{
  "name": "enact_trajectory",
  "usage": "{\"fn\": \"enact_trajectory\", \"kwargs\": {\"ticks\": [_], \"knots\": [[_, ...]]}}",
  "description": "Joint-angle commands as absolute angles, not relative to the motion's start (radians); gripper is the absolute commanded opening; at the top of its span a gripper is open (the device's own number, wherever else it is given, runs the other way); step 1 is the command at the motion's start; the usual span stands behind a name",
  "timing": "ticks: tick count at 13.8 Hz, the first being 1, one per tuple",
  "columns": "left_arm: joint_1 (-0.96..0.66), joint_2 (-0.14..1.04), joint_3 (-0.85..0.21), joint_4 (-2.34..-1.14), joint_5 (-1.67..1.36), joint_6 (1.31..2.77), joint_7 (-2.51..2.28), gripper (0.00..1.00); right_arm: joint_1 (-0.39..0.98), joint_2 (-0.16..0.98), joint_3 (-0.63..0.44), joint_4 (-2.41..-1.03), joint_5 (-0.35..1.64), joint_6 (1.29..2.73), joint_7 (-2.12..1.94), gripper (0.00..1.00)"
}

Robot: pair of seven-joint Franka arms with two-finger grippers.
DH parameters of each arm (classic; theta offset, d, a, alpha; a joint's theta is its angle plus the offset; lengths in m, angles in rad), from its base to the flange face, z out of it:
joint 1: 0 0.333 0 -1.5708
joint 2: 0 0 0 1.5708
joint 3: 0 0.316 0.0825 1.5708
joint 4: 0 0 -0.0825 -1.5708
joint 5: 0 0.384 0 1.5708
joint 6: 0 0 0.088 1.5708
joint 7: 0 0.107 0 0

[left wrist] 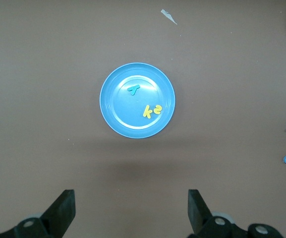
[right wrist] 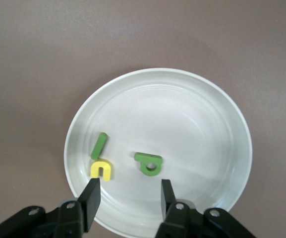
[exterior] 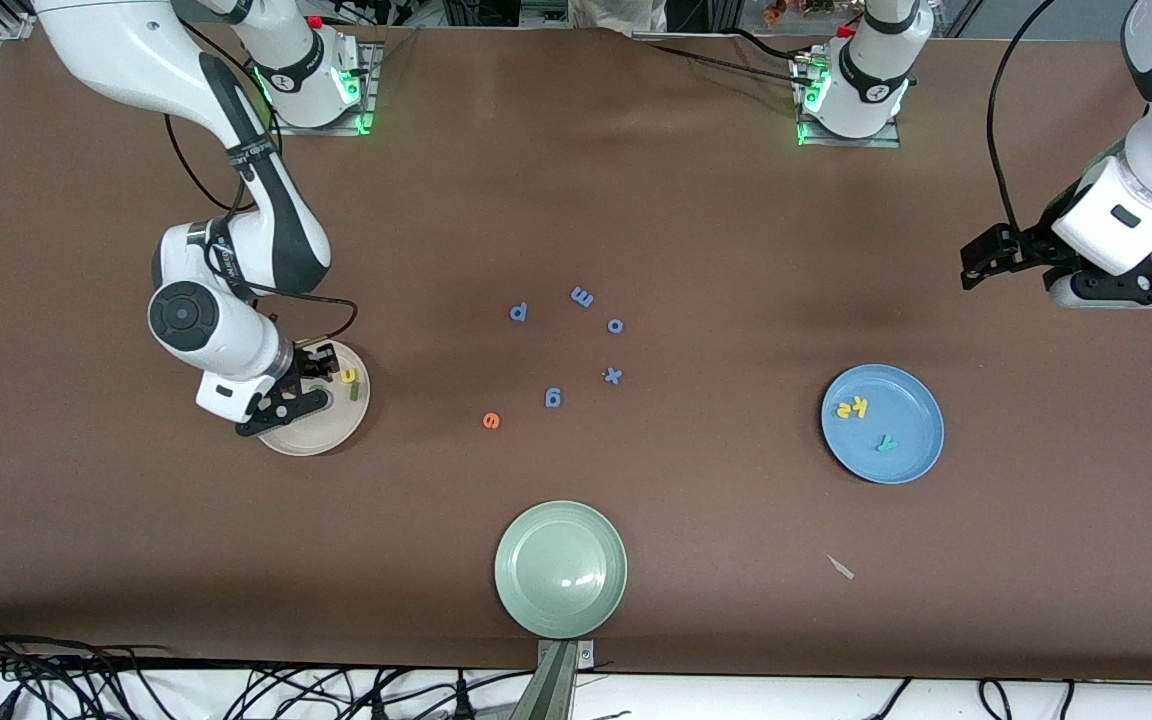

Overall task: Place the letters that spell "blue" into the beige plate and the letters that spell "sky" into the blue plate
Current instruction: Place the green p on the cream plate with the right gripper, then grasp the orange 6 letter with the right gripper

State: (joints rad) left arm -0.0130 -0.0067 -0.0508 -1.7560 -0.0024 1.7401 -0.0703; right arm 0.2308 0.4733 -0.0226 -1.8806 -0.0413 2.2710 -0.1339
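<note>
The beige plate [exterior: 321,440], at the lower left of the front view, holds the green b [right wrist: 149,163], the green l [right wrist: 99,145] and the yellow u [right wrist: 101,170]. The right gripper [right wrist: 128,196] hangs over it, jaws apart, holding nothing. The orange e [exterior: 491,421] lies on the table near the middle. The blue plate [exterior: 911,455], at the right, holds the yellow s [exterior: 844,409], yellow k [exterior: 859,406] and teal y [exterior: 885,442]. The left gripper [left wrist: 130,210] waits wide open and empty at the upper right.

High front overview, wrist cameras looking down over each plate
</note>
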Motion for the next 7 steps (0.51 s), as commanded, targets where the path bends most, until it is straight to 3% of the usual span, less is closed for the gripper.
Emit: {"fn": "enact_trajectory", "kwargs": {"ticks": [1,7], "knots": [[-0.015,-0.008,-0.054,-1.741,0.012,1.723,-0.078,1.0,0.255,0.474,0.023,-1.856,-0.032,2.26,0.001,0.57],[-0.014,-0.008,-0.052,-1.741,0.012,1.723,-0.077,1.0,0.394,0.653,0.04,-1.626,-0.017,2.269,0.339,0.6]]}}
